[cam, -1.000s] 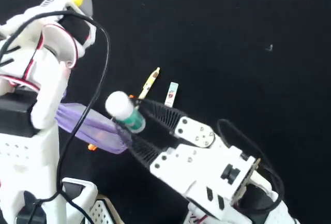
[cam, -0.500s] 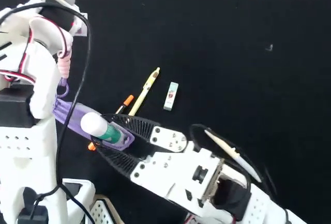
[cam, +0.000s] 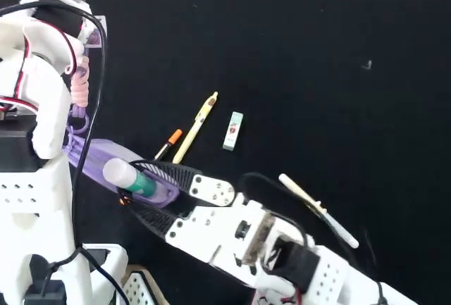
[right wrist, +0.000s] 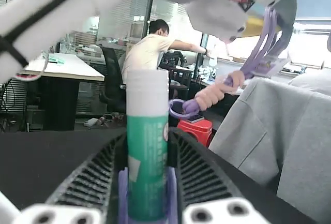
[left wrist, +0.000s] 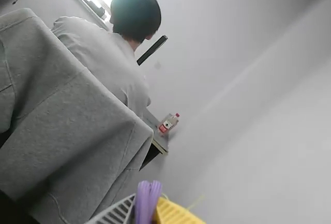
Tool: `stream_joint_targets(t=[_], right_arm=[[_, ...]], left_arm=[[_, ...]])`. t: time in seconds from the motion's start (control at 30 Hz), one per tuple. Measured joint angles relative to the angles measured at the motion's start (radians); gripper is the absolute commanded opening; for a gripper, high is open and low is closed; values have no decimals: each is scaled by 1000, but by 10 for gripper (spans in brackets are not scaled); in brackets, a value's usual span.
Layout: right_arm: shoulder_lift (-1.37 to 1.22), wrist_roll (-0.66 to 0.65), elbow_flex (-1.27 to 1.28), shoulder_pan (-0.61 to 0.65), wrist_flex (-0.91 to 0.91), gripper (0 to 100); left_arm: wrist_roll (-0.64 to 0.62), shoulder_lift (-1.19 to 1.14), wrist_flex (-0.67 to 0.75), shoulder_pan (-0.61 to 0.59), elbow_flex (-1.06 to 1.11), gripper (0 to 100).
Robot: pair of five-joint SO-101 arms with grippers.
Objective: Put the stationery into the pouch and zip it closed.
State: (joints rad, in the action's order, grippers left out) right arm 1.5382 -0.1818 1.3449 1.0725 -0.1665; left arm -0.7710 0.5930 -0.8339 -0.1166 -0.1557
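Over the purple pouch (cam: pixel 95 153), your right gripper (cam: pixel 134 182) pinches the glue stick (cam: pixel 130 177) while your left gripper (left wrist: pixel 148 203) clamps the pouch's strap (right wrist: pixel 264 38): you're at the packing step, so next release the stick into the opening.

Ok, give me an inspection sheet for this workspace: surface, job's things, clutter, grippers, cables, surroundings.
Surface: black table, flat.
Job's things: purple pouch, one end lifted; glue stick over it; yellow pen, orange-tipped marker, small white-green block on the table; white pen by the right arm.
Clutter: nothing seen.
Grippers: right gripper, jaws shut on the glue stick; left gripper, jaws shut on the pouch's strap.
Cables: black cable hanging along the left arm.
Surroundings: white desk and black chair behind.
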Motion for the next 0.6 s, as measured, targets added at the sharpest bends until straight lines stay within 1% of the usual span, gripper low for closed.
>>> stream_joint_targets(t=[0.07,0.2,0.23,0.37,0.5,0.6], right_arm=[[0,-6,51,0,51,11],[14,-80,137,6,163,18],[14,-95,149,6,186,32],[15,-112,173,8,230,139],[15,-103,176,3,232,160],[15,-43,176,-26,232,194]], left_arm=[[0,0,0,0,0,30],[0,-2,0,-23,0,30],[0,-2,0,-34,0,31],[0,-2,0,-48,0,31],[0,-2,0,-48,0,32],[0,-2,0,-46,0,32]])
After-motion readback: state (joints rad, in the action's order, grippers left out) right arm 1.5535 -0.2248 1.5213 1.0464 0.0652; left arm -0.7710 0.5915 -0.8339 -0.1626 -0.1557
